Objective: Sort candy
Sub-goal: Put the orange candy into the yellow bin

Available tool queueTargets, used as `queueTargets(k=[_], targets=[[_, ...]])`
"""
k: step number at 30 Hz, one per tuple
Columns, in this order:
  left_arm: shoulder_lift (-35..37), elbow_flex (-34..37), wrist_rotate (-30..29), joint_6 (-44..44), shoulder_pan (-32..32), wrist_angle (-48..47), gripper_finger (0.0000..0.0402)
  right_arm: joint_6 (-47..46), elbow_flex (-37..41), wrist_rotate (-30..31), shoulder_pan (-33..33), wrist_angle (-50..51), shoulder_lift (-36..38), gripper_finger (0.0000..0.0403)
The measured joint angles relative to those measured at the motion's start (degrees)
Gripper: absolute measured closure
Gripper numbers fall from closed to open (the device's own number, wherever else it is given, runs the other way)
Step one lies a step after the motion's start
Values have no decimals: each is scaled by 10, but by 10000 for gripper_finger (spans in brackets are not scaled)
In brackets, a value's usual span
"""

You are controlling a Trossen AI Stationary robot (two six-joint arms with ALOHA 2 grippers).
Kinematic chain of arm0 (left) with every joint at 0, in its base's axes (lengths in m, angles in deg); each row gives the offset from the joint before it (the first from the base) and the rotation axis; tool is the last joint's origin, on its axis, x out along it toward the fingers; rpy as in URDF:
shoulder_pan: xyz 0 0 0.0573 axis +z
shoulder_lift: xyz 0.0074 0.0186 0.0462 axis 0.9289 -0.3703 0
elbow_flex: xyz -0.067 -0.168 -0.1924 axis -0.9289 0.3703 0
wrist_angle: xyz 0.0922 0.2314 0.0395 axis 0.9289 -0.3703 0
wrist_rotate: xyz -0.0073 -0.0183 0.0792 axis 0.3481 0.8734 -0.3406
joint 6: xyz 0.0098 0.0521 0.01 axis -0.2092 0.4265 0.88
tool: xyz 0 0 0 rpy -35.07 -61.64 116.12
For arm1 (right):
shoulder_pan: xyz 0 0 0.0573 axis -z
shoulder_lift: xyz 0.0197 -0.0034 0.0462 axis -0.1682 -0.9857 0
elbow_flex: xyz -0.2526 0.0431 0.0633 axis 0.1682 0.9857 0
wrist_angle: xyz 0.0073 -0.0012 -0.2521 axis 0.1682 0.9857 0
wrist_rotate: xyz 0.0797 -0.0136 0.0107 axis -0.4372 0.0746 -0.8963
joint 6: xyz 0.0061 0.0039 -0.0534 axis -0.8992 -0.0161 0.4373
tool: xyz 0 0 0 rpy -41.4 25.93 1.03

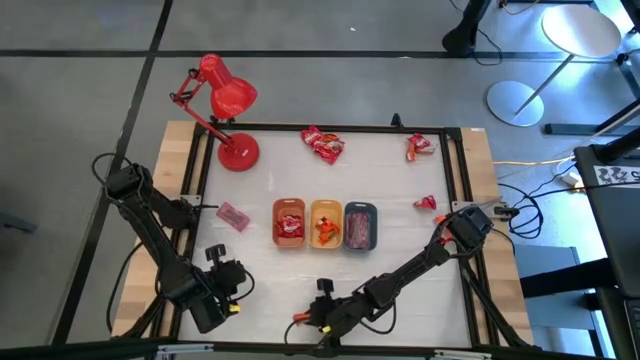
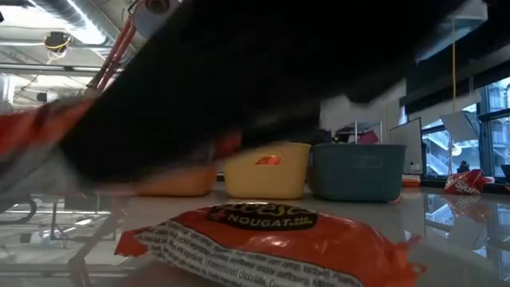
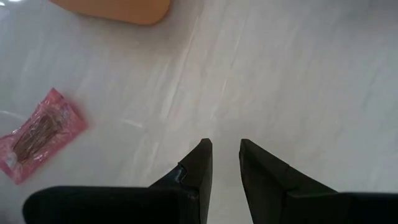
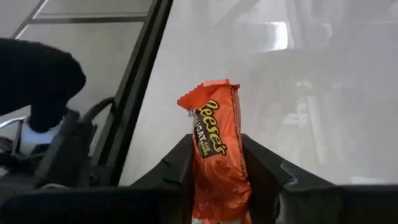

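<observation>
Right wrist view, right claw (image 4: 216,163) clamping crinkly orange candy (image 4: 215,149) (glossy wrapper), left claw (image 3: 225,163) parted.

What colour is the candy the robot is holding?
Orange with yellow lettering. The Reese's candy sits between the right gripper fingers, clearest in the right wrist view.

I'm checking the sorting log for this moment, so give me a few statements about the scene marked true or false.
1. The right gripper holds an orange candy between its fingers. True.
2. The left gripper holds a pink candy. False: it is empty; the pink candy lies on the table.
3. Three trays stand side by side. True: orange tray, yellow tray, grey tray.
4. The grey tray is the middle one. False: the yellow one is.
</observation>
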Motion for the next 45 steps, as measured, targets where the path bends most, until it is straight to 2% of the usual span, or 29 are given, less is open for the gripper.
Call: queueTargets(k=[6, 15, 20, 24, 29, 38, 45], targets=[[0, 0, 0, -5, -6, 13, 329, -19, 0, 28, 23, 43, 64, 301], [0, 0, 1, 2, -12, 61, 329, -77, -1, 43, 116, 222, 161, 300], [0, 0, 0, 2, -14, 78, 329, -124, 0, 56, 174, 339, 160, 300], [0, 0, 0, 3, -16, 83, 329, -144, 1, 83, 206, 382, 156, 300], [0, 0, 0, 11, -16, 91, 329, -152, 0, 82, 241, 427, 154, 300], [0, 0, -1, 17, -16, 90, 329, -149, 1, 52, 284, 437, 126, 300], [0, 0, -3, 16, -21, 93, 329, -145, 1, 45, 284, 435, 98, 299]])
